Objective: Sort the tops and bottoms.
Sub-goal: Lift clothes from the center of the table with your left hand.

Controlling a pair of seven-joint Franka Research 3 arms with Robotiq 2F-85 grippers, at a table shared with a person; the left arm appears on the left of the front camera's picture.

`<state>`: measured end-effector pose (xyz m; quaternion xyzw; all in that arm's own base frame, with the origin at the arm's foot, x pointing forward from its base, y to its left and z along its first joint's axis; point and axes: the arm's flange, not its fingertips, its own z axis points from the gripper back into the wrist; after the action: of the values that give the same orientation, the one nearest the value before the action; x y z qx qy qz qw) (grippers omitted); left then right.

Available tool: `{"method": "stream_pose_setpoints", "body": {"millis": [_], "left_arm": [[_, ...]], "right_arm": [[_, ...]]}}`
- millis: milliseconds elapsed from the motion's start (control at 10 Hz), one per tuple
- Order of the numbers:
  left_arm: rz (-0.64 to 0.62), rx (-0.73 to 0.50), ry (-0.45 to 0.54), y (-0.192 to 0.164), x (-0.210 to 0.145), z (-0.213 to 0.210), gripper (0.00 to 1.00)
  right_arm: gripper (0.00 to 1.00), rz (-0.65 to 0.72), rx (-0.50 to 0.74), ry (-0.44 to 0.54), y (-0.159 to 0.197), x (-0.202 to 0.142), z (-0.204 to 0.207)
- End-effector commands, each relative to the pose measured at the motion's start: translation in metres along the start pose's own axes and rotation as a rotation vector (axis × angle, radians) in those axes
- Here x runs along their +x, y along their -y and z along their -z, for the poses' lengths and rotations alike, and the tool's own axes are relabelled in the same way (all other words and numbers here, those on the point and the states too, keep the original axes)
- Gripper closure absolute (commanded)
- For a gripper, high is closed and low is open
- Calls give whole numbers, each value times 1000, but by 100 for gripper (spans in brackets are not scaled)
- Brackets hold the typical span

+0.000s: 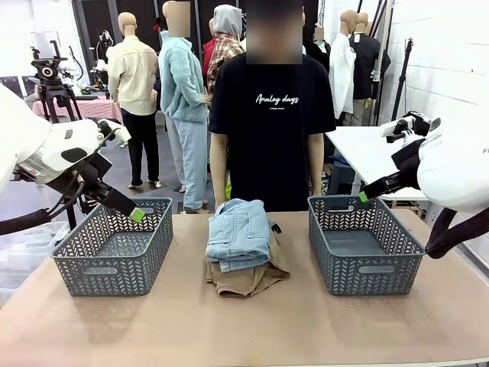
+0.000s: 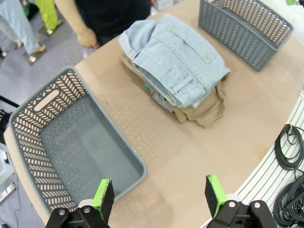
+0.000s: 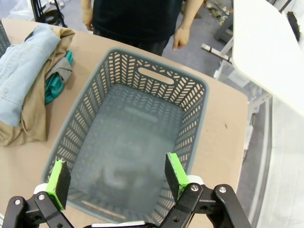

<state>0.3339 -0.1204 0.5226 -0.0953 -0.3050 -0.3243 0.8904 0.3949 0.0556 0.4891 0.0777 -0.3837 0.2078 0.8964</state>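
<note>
Light blue denim jeans (image 1: 238, 233) lie folded on top of a pile at the table's middle, over a tan khaki top (image 1: 248, 277). In the left wrist view the jeans (image 2: 178, 59) cover the tan top (image 2: 205, 108), with a sliver of grey and teal cloth at the pile's edge. In the right wrist view the jeans (image 3: 19, 78), tan top (image 3: 26, 121), grey top (image 3: 61, 71) and teal top (image 3: 56, 85) show. My left gripper (image 2: 159, 194) hangs open above the left basket's near corner. My right gripper (image 3: 116, 179) hangs open over the right basket. Both hold nothing.
Two dark grey lattice baskets stand either side of the pile, left basket (image 1: 76, 256) and right basket (image 1: 405, 267), nothing in either. A person in a black T-shirt (image 1: 271, 115) stands at the far edge, hands down. A white table (image 1: 367, 149) is beyond the right basket.
</note>
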Motion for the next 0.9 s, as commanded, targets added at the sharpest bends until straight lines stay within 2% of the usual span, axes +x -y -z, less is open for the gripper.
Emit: {"method": "stream_pose_setpoints", "body": {"millis": [0,400,700,800], "left_arm": [[-4,-8,6,-1,-1,0,0],[0,0,0,0,0,0,0],[51,-73,-37,29,83,32,0],[6,-71,-67,40,111,54,0]], "right_arm": [[0,-2,3,10,1,0,0],[0,-2,3,10,1,0,0],[0,-2,3,10,1,0,0],[0,-2,3,10,1,0,0]]}}
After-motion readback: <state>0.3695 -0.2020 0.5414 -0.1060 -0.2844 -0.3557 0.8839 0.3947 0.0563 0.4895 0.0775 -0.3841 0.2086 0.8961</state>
